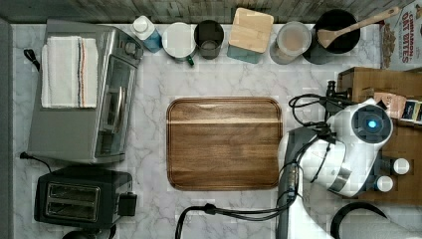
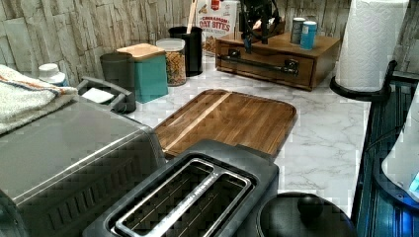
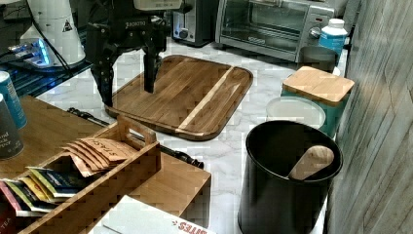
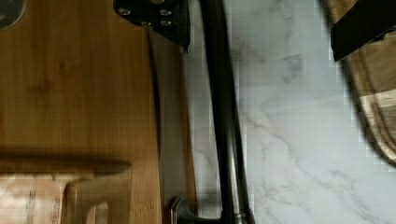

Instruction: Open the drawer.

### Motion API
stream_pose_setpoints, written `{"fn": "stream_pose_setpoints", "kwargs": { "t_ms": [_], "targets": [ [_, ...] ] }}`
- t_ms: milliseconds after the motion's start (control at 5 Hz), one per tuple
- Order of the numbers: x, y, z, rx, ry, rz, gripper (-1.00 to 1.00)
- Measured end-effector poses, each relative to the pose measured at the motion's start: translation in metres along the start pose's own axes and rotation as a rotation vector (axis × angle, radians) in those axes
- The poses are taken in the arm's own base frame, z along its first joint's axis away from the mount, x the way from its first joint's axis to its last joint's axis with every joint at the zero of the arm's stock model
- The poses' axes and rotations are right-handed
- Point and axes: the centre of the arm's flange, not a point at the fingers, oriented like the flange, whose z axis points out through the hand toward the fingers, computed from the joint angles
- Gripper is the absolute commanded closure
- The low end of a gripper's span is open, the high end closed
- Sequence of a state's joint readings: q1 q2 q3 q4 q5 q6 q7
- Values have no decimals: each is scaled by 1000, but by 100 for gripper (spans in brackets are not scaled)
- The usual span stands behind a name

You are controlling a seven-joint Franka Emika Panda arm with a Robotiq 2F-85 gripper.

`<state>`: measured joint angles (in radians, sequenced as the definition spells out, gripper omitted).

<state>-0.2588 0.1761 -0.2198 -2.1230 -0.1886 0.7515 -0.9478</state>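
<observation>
The drawer (image 2: 269,70) is the medium-brown front of a boxy wooden organizer (image 2: 326,47) at the far end of the counter in the left view. It looks closed. Its long black bar handle (image 2: 259,62) runs across the front on two posts. My gripper (image 3: 127,83) hangs above the handle and is open. In the wrist view the handle (image 4: 224,116) runs between the two fingers, one finger (image 4: 159,18) over the organizer's front edge and the other over the marble. Nothing is held. In the top view my arm (image 1: 368,124) covers the drawer front.
A wooden cutting board (image 1: 224,142) lies mid-counter, close to the drawer side. A tea-bag tray (image 3: 87,170) and spice jars (image 2: 304,32) sit on the organizer. A paper towel roll (image 2: 370,44), a black utensil pot (image 3: 287,180), canisters, a toaster oven (image 1: 79,94) and a toaster (image 1: 82,196) ring the counter.
</observation>
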Motion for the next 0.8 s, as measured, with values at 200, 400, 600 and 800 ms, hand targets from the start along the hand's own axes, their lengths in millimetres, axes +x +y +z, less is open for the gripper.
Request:
{"fn": "stream_pose_setpoints", "kwargs": {
  "t_ms": [200,400,600,800],
  "targets": [
    [3,-15,5,-87,59,-75,-100],
    [9,-30,4,-94,90,-86,-100],
    [12,-35,10,-94,82,-95,-100],
    [11,-32,22,-95,59,-65,-100]
  ]
}}
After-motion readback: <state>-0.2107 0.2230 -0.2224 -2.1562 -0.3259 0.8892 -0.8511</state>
